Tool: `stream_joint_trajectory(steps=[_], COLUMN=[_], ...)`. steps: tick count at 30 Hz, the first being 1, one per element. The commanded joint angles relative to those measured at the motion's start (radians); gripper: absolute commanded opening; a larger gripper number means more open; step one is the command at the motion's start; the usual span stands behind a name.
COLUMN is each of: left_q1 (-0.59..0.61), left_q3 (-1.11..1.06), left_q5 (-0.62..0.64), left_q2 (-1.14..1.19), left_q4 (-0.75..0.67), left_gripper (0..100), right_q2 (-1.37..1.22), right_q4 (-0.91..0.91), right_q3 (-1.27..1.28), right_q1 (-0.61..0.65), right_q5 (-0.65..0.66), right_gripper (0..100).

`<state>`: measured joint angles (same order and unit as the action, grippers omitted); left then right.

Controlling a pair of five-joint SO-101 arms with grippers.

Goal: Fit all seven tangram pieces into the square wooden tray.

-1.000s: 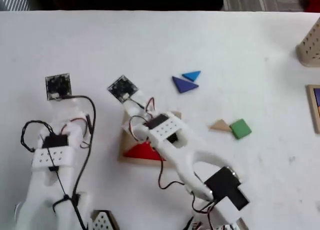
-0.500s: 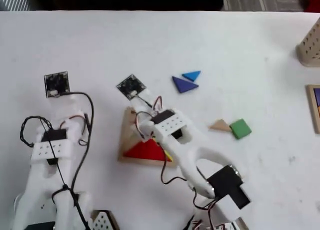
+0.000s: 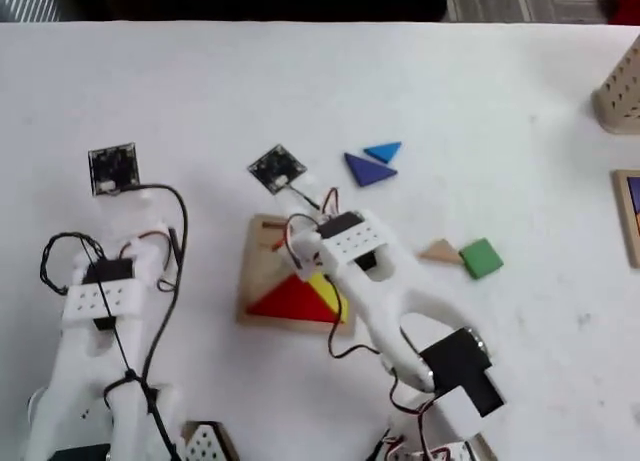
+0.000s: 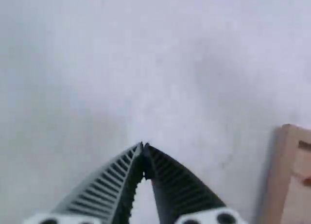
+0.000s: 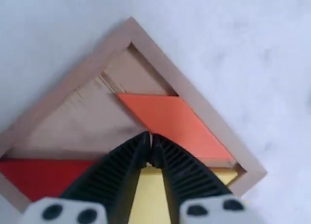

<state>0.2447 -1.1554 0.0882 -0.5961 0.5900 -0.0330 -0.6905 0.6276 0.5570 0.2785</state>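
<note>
Wooden tray [image 3: 246,271]: red triangle [image 3: 290,301], yellow triangle [image 3: 325,289], orange parallelogram [image 5: 175,119] inside. Right gripper [image 5: 149,144] over it, closed, empty; left gripper [image 4: 144,151] closed, empty.

I see the square wooden tray [image 3: 262,266] lying flat, holding a red triangle [image 3: 290,301], a yellow triangle [image 3: 325,286] and an orange parallelogram [image 5: 172,119]. Loose toward the table's middle are a dark blue triangle [image 3: 368,169], a light blue triangle [image 3: 383,152], a tan triangle [image 3: 440,251] and a green square [image 3: 481,258].

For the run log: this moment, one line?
tray: red triangle, yellow piece, orange piece | right pincer: shut over tray | left pincer: shut
</note>
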Motion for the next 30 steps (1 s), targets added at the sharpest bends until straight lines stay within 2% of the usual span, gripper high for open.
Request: stream_joint_trajectory(steps=[1, 9, 18, 25, 30], left_q1=[0.005, 0.005, 0.004, 0.005, 0.01], left_q3=[0.046, 0.048, 0.049, 0.049, 0.049], left_q5=[0.011, 0.011, 0.011, 0.011, 0.011], left_q2=[0.001, 0.001, -0.004, -0.001, 0.001], left_q4=[-0.025, -0.025, -0.025, -0.025, -0.025], left_gripper=[3, 3, 3, 3, 3], right_q2=[0.01, 0.024, 0.168, -0.015, -0.094], right_q4=[-0.013, -0.015, -0.068, 0.07, 0.012], right_q3=[-0.034, -0.041, -0.044, -0.121, -0.189], right_q1=[-0.038, -0.033, -0.031, -0.013, -0.001], right_q5=[0.018, 0.005, -0.167, -0.224, -0.216], right_gripper=[1.8, 1.8, 1.8, 1.8, 1.8])
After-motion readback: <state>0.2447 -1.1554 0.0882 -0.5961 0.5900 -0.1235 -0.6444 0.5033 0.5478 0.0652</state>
